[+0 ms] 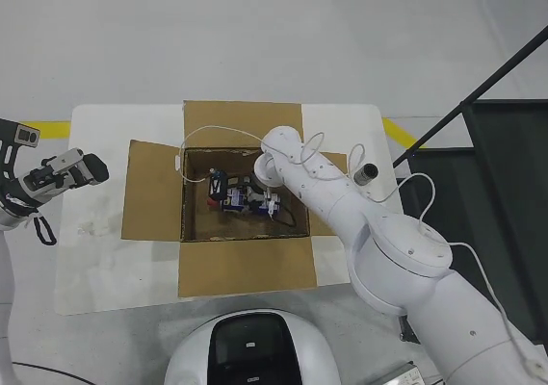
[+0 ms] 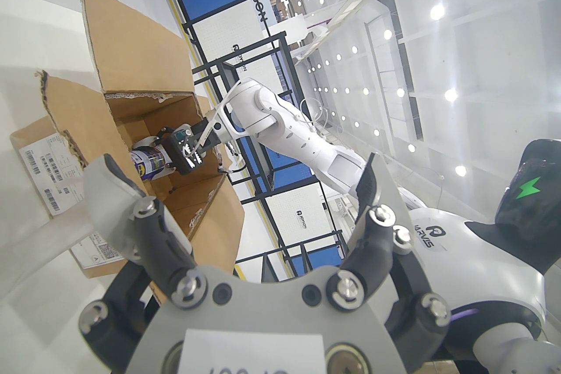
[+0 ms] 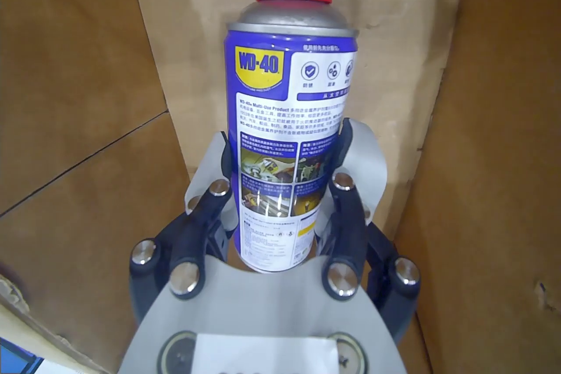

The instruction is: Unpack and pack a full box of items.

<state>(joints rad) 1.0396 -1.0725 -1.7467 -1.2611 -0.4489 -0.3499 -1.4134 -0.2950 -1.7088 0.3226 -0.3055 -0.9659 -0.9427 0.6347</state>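
An open cardboard box [image 1: 245, 268] stands in the middle of the white table [image 1: 100, 269], its four flaps folded outward. Inside it my right gripper [image 1: 254, 197] is opening around a blue spray can [image 1: 235, 198] with a red cap. The right wrist view shows the fingers [image 3: 350, 143] around the can's lower half, with the box walls [image 3: 87, 42] close around. My left gripper [image 1: 95, 168] hangs open and empty over the table's left edge, apart from the box. From the left wrist view [image 2: 236, 174] I look into the box [image 2: 131, 51] at the can [image 2: 149, 163].
A black metal rack [image 1: 505, 164] stands just right of the table. Shipping labels [image 2: 48, 169] cover the box's outer side. Bare table surface lies to the left and at the front left of the box.
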